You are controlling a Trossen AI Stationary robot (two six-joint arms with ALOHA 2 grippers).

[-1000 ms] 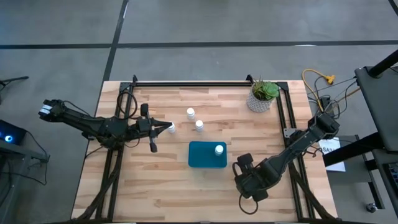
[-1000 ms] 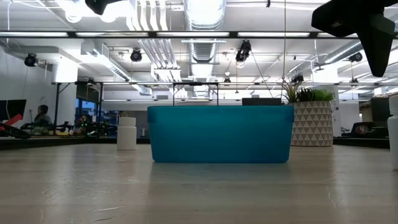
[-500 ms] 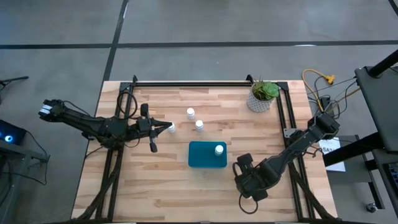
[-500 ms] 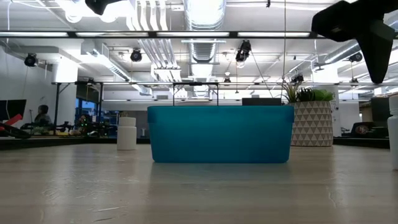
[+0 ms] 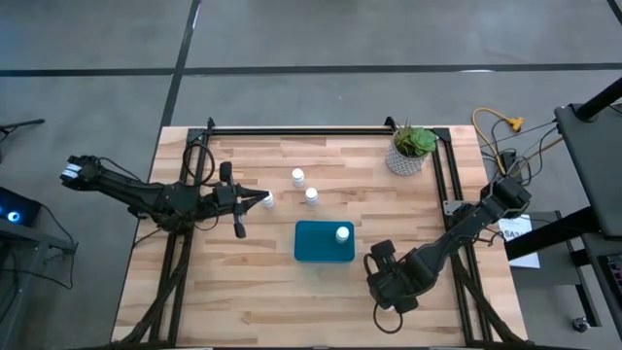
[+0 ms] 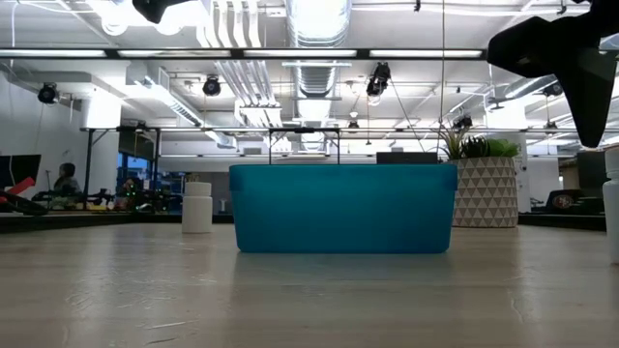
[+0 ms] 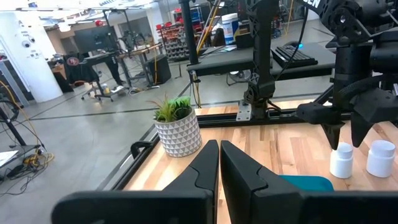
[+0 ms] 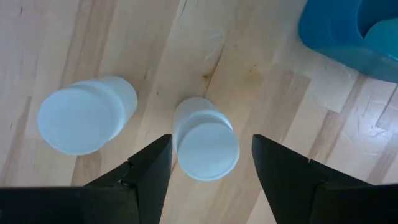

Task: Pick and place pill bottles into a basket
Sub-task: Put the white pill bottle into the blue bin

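Looking down from the high view, you see the left gripper (image 5: 255, 200) out over the table (image 5: 224, 282) with one pill bottle (image 5: 268, 199) right at its tip. Two more bottles (image 5: 298, 176) (image 5: 311, 195) stand beyond it, toward the plant pot (image 5: 409, 154). The basket (image 5: 319, 245) lies between the two grippers and holds one bottle (image 5: 342, 233) toward its far right corner. A paper sheet (image 5: 518, 235) beside the right arm carries print too small to read. Nothing here has moved since the earlier frames.

In the low view, the basket (image 6: 343, 208) fills the centre, with a bottle (image 6: 197, 207) and the pot (image 6: 486, 193) behind it. The dark arm part (image 6: 571, 53) at upper right hangs slightly lower than a second ago.

In the left wrist view, your left gripper (image 7: 219, 163) has its fingers drawn almost together, only a thin slit between them and nothing visible in it. Ahead stand two bottles (image 7: 341, 160) (image 7: 380, 157) and the basket's edge (image 7: 305, 182). White lettering on the far arm is cut off and unreadable.

In the right wrist view, the right gripper (image 8: 208, 163) is about half open and straddles a capped bottle (image 8: 205, 146). A second bottle (image 8: 87, 115) stands just outside one finger (image 8: 146, 168), and the basket's corner (image 8: 339, 37) is near the other.
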